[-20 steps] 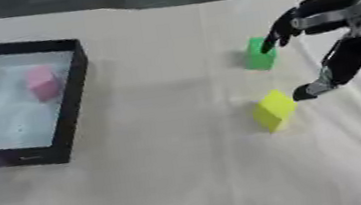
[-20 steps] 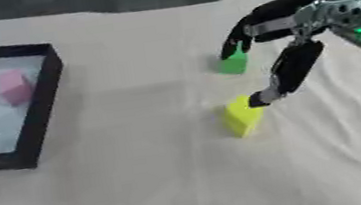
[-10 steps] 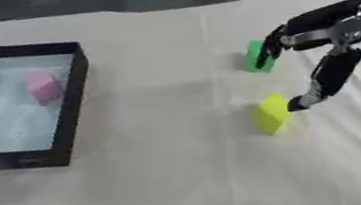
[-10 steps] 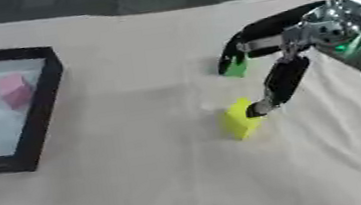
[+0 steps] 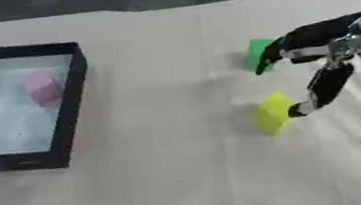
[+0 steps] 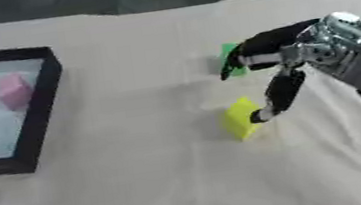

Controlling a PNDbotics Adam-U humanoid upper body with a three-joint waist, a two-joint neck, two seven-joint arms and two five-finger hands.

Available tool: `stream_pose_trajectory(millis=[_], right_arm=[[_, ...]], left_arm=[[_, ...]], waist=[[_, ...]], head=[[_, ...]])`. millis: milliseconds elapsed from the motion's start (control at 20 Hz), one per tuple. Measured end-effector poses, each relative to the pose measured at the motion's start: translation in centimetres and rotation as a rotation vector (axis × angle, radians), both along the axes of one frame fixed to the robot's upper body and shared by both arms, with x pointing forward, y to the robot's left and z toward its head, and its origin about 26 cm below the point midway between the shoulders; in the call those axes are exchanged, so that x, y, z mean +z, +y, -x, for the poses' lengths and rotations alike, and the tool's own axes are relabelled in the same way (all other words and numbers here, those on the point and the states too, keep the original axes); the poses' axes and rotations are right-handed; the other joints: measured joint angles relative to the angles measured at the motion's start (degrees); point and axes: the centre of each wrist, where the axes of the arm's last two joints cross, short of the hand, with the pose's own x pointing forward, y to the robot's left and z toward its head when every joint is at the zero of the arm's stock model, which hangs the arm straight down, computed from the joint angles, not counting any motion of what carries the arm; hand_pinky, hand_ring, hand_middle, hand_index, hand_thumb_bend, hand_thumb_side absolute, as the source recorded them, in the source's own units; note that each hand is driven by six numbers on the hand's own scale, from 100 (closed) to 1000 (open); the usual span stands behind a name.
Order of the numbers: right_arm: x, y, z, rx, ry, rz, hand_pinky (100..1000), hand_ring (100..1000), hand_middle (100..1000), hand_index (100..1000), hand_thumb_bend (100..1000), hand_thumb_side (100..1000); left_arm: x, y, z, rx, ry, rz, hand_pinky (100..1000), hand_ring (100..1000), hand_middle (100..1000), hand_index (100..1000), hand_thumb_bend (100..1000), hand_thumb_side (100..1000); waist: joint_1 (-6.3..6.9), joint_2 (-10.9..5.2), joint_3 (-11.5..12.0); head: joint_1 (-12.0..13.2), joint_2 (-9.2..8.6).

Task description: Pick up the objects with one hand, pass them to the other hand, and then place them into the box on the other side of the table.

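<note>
Left eye view shows the counter, with the box by its left edge. Toward the right edge, the right hand hangs spread, holding nothing; the yellow block lies immediately left of its thumb tip.

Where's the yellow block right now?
The yellow block lies right of centre on the table, just nearer than the green block, with the right hand at its right edge.

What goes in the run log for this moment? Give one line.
phase: reaching | right robot hand: open, thumb at yellow block, fingers over green block | pink block: in box | left robot hand: unseen
</note>
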Motion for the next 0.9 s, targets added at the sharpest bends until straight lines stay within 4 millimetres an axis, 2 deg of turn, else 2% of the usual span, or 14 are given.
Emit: stream_pose_trajectory(millis=[450,900], right_arm=[[-1.7,-0.8,-0.6,0.011,0.007,0.038,896,932,917,870,515,250],[-3.0,-1.3,-1.6,-0.02,0.021,0.028,898,935,921,865,499,204]], left_arm=[[0.1,0.0,0.1,-0.001,-0.004,0.001,725,800,830,888,188,693],[0.0,-0.2,0.1,-0.006,-0.001,0.008,725,799,830,889,180,698]], waist=[[0.57,0.18,0.0],[0.58,0.22,0.05]], head=[[0.0,0.05],[0.08,0.06]])
